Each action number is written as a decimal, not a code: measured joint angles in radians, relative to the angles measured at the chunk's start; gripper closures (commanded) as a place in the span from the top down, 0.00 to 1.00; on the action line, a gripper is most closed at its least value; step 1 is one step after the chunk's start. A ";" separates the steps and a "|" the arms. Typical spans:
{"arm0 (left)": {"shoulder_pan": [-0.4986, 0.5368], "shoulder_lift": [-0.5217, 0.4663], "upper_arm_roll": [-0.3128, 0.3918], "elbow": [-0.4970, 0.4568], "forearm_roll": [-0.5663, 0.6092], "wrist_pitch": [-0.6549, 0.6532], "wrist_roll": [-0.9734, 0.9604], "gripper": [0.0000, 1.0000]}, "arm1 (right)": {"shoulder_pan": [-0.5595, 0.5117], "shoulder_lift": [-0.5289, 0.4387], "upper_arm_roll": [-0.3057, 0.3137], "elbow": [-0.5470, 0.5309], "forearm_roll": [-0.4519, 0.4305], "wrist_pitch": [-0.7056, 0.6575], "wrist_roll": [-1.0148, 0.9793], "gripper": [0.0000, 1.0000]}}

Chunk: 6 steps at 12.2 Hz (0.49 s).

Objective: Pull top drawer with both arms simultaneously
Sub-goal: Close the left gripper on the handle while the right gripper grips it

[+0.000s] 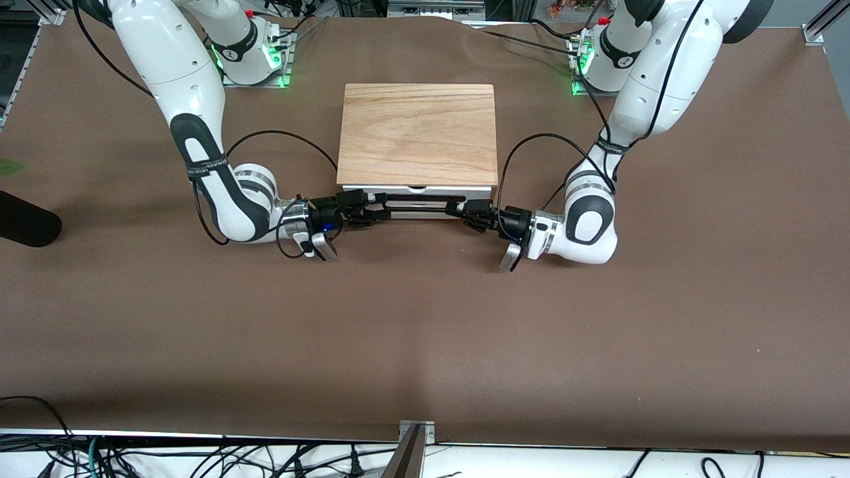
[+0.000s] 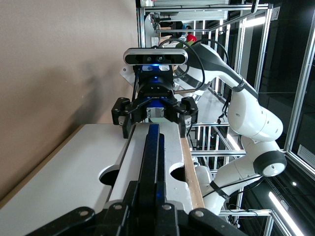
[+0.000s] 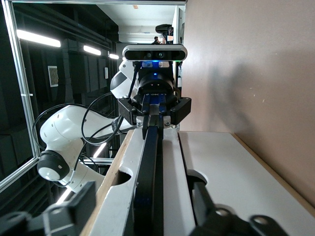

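The top drawer (image 1: 431, 193) shows its white front panel and small notch under the cabinet's light-wood top slab (image 1: 418, 133); it sits about flush. Its thin black bar handle (image 1: 418, 207) runs across the front. My left gripper (image 1: 463, 211) is shut on the handle's end toward the left arm; in the left wrist view (image 2: 150, 194) the fingers clamp the bar (image 2: 150, 152). My right gripper (image 1: 373, 207) is at the handle's other end, fingers spread on either side of the bar without clamping it; it also shows in the right wrist view (image 3: 147, 199) and the left wrist view (image 2: 155, 123).
The cabinet stands mid-table between the two arm bases on a brown table cover (image 1: 425, 332). A black rounded object (image 1: 26, 226) lies at the right arm's end of the table. Cables run along the table edge nearest the front camera.
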 measured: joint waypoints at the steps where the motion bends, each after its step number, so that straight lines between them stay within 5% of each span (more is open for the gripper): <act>1: 0.000 0.000 0.000 0.000 0.000 0.000 0.000 0.00 | 0.000 0.000 0.000 0.000 0.003 0.000 -0.002 0.42; 6: 0.000 0.000 0.000 0.000 0.000 0.000 0.000 0.00 | 0.000 0.000 0.000 0.000 0.008 -0.006 -0.027 0.26</act>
